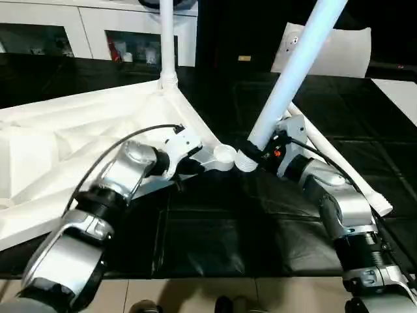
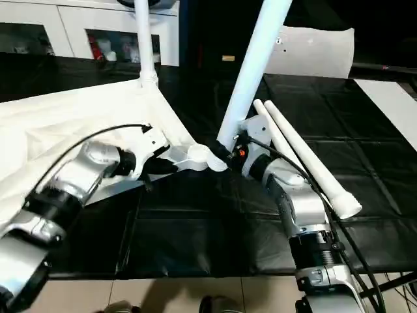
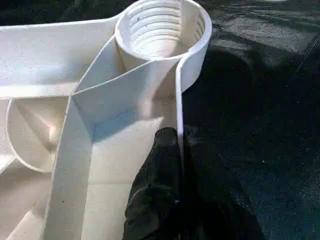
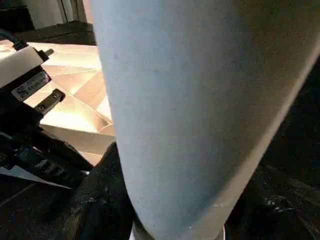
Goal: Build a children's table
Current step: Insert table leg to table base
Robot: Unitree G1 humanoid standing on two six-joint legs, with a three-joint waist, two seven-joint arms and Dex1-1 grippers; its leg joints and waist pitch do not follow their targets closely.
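The white tabletop lies upside down on the black mat, ribs facing up. One leg stands upright in its far corner. My left gripper is shut on the tabletop's rim just beside the near threaded corner socket, one black finger pressed against the rim wall. My right gripper is shut on a second leg, which leans up and to the right. That leg's lower end sits right beside the near socket. Two more legs lie on the mat behind my right arm.
A white cabinet with dark compartments stands at the back left. A white pillow-like slab leans at the back right. The black mat ends near the front at a light floor strip.
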